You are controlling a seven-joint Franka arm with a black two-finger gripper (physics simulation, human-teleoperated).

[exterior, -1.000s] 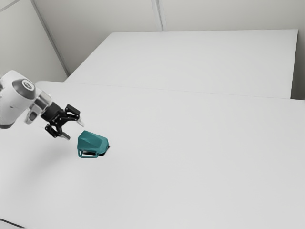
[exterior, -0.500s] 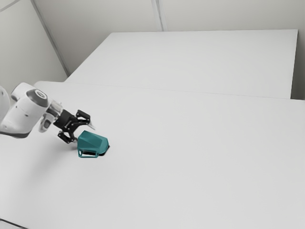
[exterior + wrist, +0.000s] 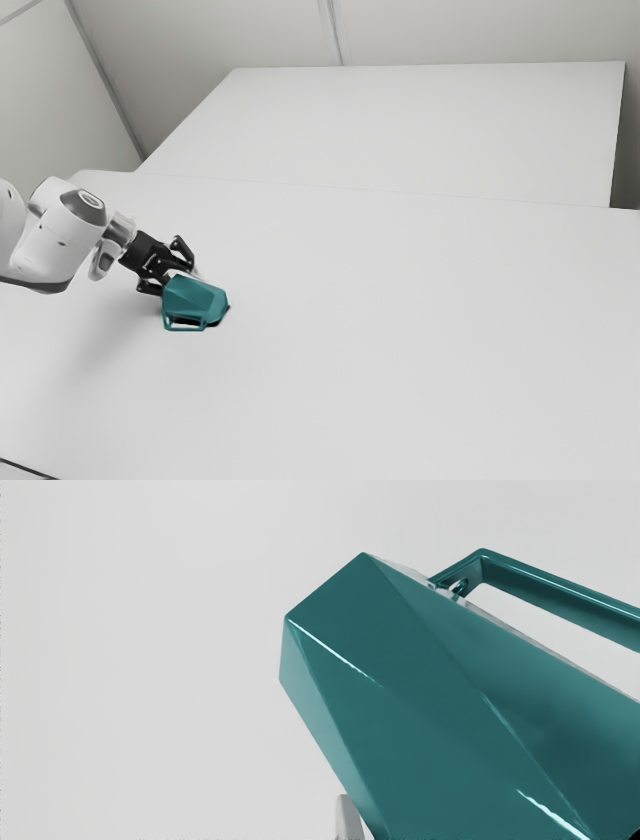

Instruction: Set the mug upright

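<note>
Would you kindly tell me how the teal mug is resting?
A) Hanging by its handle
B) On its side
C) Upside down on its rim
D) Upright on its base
B: the mug lies lengthwise on the table, its handle off to one side.

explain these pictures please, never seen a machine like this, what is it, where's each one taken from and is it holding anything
The machine is a robot arm with a black claw, drawn by a computer simulation. The exterior view is taken from beside the arm, which comes in from that view's left. The wrist view comes from a camera on the arm's hand, so it shows the mug close up. That teal mug lies on its side on a pale table, its handle sticking out at one side. The claw is right at the mug, but I can't tell whether it has a grip.
</note>
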